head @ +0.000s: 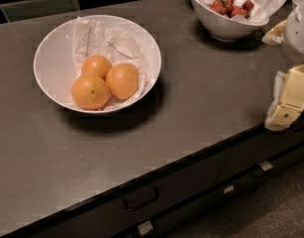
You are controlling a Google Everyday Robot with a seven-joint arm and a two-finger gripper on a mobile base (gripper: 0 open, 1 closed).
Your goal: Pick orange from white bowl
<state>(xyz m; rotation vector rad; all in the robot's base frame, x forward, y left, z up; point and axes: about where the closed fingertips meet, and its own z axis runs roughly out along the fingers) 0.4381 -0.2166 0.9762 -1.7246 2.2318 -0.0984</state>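
Camera view, item list. Orange (90, 91): one, round, smooth, with a tiny dark dot on its skin, the biggest of three. It lies at the front of the white bowl (48, 78), touching both others. Other oranges (123, 81): two, behind it, no dot seen. White bowl: one, wide, shallow, lined with crumpled paper (107, 41), near the back edge of the table (201, 98), left part. Deeper bowl (216, 29): one, holding red berries (231, 6), toward the back right corner. Gripper (286, 110): one, cream-coloured, over the front edge at the right end, well apart from the orange; open.
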